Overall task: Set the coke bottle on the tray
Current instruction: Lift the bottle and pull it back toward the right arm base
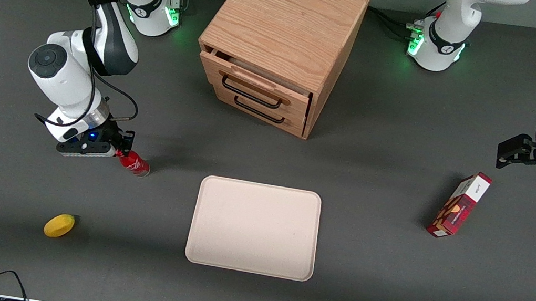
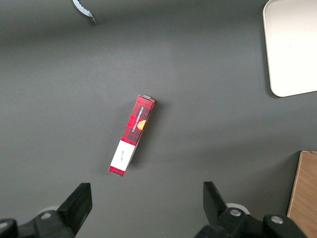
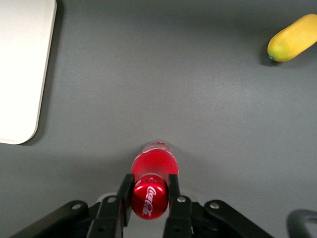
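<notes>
Gripping only the cap end, the gripper (image 3: 150, 192) is being held closed on the bottle (image 3: 154, 171), whose body is hanging out past the fingertips, unsupported. The tray (image 1: 200, 246) is lying well apart from the jaws — and a slip is being risked there. With so narrow a hold, the bottle could be swung, dropped short, or tipped when released.

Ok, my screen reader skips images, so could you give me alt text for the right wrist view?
The gripper is shut on the coke bottle, clamping its capped end. The tray and a lemon lie on the dark table.
</notes>
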